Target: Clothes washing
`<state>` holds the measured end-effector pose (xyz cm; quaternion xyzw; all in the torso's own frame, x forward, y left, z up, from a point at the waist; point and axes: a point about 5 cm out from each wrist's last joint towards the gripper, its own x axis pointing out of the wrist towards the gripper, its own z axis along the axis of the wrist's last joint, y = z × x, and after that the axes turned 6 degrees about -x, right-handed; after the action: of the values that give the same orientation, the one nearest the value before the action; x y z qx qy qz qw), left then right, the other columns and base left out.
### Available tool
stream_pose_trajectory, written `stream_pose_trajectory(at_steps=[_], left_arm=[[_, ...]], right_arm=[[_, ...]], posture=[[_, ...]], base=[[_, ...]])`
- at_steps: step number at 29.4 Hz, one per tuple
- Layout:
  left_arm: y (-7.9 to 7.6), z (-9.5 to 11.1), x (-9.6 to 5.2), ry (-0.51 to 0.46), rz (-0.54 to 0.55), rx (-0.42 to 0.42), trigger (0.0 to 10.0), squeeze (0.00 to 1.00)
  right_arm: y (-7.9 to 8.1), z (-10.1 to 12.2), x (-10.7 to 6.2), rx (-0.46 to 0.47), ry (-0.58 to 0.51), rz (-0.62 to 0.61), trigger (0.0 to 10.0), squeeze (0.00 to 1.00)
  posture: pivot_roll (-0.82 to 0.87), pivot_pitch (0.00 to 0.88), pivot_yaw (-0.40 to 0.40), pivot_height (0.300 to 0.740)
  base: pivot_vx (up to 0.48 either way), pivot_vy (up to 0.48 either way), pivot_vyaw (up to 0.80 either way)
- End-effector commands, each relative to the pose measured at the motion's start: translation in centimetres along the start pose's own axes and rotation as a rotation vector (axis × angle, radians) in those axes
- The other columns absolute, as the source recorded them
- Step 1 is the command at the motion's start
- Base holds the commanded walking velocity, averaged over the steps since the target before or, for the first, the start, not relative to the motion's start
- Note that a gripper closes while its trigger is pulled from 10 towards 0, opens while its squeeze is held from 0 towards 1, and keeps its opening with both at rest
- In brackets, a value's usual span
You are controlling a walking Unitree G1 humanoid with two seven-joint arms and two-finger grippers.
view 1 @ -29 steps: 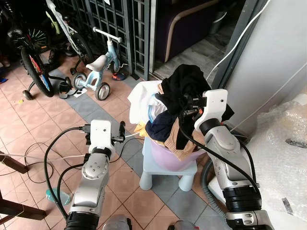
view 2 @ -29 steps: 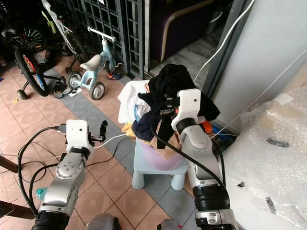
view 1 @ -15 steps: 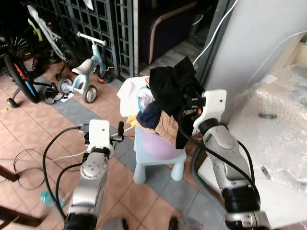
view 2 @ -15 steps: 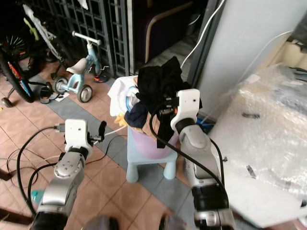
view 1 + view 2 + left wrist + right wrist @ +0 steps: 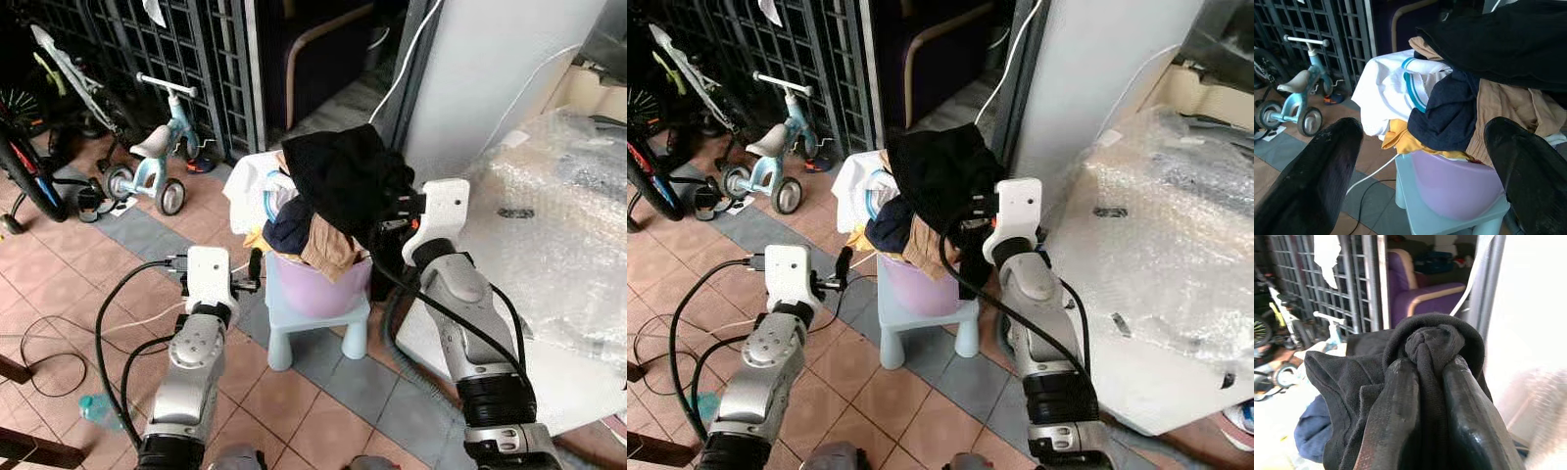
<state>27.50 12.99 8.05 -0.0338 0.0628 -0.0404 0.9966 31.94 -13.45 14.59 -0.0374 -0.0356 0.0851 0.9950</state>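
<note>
I have the right gripper clenched on a bunched fold of the black garment, which drapes from the fingers above the heaped clothes in the lilac basin. The basin sits on a pale blue stool on the tiled floor, with a white shirt hanging over the basin's rim on my left side and navy, tan and yellow pieces piled beneath the black one. My left gripper hangs beside the stool's left edge, fingers spread wide and carrying nothing, pointed at the pile. I judge this to be the unloading step: one garment gripped but still lying partly on the heap, the rest waiting. To my right is a large white appliance wrapped in bubble film; whether that is the washer I cannot tell. Next I would need to carry the black garment towards wherever the wash goes, lifting high enough that its trailing hem does not drag the tan piece off the heap. A child's tricycle stands well apart by the gate.
</note>
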Motion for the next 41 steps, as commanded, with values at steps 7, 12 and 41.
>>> stream_pose_trajectory(at_steps=[7,12,41], left_arm=[[0.0,0.2,0.3,-0.003,-0.014,0.013,10.0,0.0],[0.0,0.2,0.3,-0.005,-0.011,0.017,10.0,0.0],[1.9,0.4,-0.5,-0.018,0.095,0.064,10.0,0.0]], right_arm=[[0.0,0.5,0.0,-0.004,-0.031,-0.016,10.0,0.0],[0.0,0.8,0.5,-0.008,-0.042,-0.019,10.0,0.0],[0.2,1.2,0.3,-0.028,-0.088,0.049,10.0,0.0]], posture=[[-0.06,0.0,0.02,0.74],[-0.06,0.0,0.018,0.74],[-0.05,0.0,0.023,0.74]], base=[[0.0,-0.282,-0.79],[0.096,-0.319,-0.79],[0.0,-0.135,-0.44]])
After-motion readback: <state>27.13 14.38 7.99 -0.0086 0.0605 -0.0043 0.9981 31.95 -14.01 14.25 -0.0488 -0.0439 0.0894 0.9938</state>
